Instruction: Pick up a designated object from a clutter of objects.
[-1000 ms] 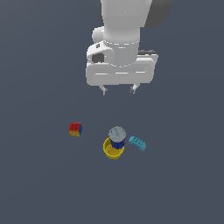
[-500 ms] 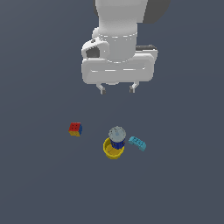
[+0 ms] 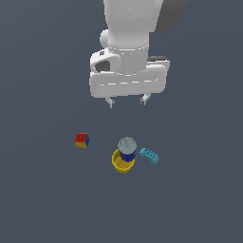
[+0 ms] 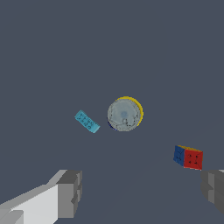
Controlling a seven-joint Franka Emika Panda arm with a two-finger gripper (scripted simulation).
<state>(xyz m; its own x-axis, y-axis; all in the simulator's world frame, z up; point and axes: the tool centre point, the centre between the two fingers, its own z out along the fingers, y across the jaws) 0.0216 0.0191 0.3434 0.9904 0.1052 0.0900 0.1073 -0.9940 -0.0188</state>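
The designated object, a dark-blue can [image 3: 127, 149] with a grey round lid [image 4: 124, 114], stands upright inside the yellow cup [image 3: 122, 163], whose rim shows beside the lid [image 4: 138, 107] in the wrist view. A cyan studded brick [image 3: 149, 155] [image 4: 86, 121] lies just to the exterior view's right of the can. A red-yellow-blue puzzle cube [image 3: 81, 140] [image 4: 188, 157] sits apart to the exterior view's left. My gripper [image 3: 127, 100] hangs open high above the clutter of objects, empty, its grey fingertips [image 4: 70, 194] wide apart.
The objects rest on a plain dark grey floor [image 3: 199, 190]. The white arm body [image 3: 128, 57] fills the upper middle of the exterior view.
The arm has shifted slightly toward the exterior view's left and a little downward. The objects have not moved.
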